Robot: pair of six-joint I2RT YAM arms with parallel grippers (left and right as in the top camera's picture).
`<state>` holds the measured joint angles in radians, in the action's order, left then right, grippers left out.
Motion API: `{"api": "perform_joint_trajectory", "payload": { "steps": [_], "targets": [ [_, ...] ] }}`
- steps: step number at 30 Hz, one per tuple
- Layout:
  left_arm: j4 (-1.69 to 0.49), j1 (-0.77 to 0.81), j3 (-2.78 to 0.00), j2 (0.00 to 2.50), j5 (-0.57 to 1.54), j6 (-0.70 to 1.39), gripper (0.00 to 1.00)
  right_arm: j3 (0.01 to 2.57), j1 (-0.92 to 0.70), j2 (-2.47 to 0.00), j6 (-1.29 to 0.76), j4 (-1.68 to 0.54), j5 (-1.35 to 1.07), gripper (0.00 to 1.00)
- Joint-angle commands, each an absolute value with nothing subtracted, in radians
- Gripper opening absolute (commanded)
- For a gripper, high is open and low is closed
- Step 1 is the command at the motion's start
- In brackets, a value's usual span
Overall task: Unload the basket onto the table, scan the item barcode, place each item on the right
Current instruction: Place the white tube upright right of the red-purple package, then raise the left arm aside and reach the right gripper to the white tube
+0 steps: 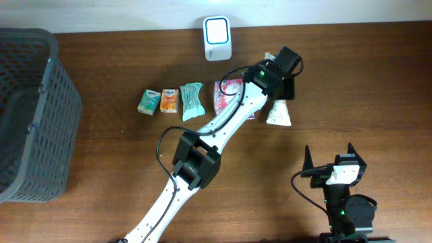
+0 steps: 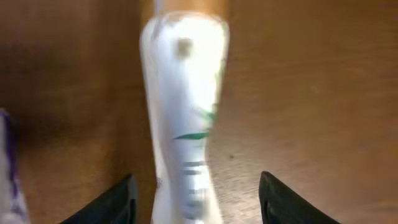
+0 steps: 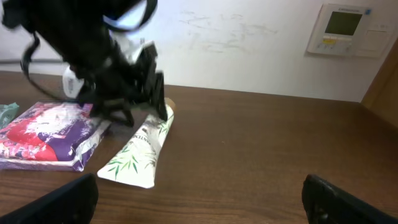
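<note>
The white tube with green bamboo-leaf print (image 1: 278,113) lies flat on the brown table (image 1: 364,81), right of centre in the overhead view. Its narrow cap end points to the top of the frame and its wide crimped end to the bottom. The left gripper (image 1: 283,84) hangs right over the cap end. From its own wrist camera the two dark fingers (image 2: 115,202) stand apart at the bottom corners, with the tube running up the middle between them and bare wood showing on either side. The jaws are spread and grip nothing.

Just left of the tube, partly under the left arm, lies a pink and purple packet (image 1: 224,91). Further left along the same row sit a teal packet (image 1: 192,101), an orange one (image 1: 168,101) and a green one (image 1: 148,101). The white barcode scanner (image 1: 217,38) stands at the top centre, well apart from the tube, its lit face up. A dark mesh basket (image 1: 40,81) fills the left edge of the frame.

The right gripper (image 1: 329,152) sits at the lower right, well clear of everything. Its fingers are wide apart with nothing between them. Its wrist camera looks across the table at the tube. On the pale wall beyond, at the upper right of that view, hangs a small control panel (image 3: 345,28).
</note>
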<state>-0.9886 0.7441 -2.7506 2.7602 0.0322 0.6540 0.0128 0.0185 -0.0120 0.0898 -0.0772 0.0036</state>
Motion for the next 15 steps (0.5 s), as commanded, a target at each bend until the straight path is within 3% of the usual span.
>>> {"api": "perform_joint_trajectory", "payload": {
  "steps": [1,2,5,6,9,15],
  "targets": [
    [-1.066,0.719,-2.914,2.635,0.018,0.518,0.63,0.006,0.012,-0.006,0.097,-0.081,0.012,0.98],
    [-1.135,0.695,-2.967,2.583,0.017,0.454,0.65,0.006,0.012,-0.006,0.097,-0.082,0.012,0.98],
    [-1.423,0.603,-3.028,2.461,-0.231,0.373,0.95,0.006,0.012,-0.006,0.097,-0.082,0.012,0.98],
    [-1.514,0.557,-3.028,2.434,-0.306,0.372,0.99,0.006,0.012,-0.006,0.097,-0.081,0.012,0.98],
    [-1.688,0.412,-3.029,2.420,-0.363,0.372,0.99,0.006,0.012,-0.006,0.097,-0.081,0.012,0.98],
    [-1.688,0.163,-3.028,2.420,-0.262,0.353,0.99,0.006,0.012,-0.006,0.097,-0.081,0.012,0.98]
  ]
}}
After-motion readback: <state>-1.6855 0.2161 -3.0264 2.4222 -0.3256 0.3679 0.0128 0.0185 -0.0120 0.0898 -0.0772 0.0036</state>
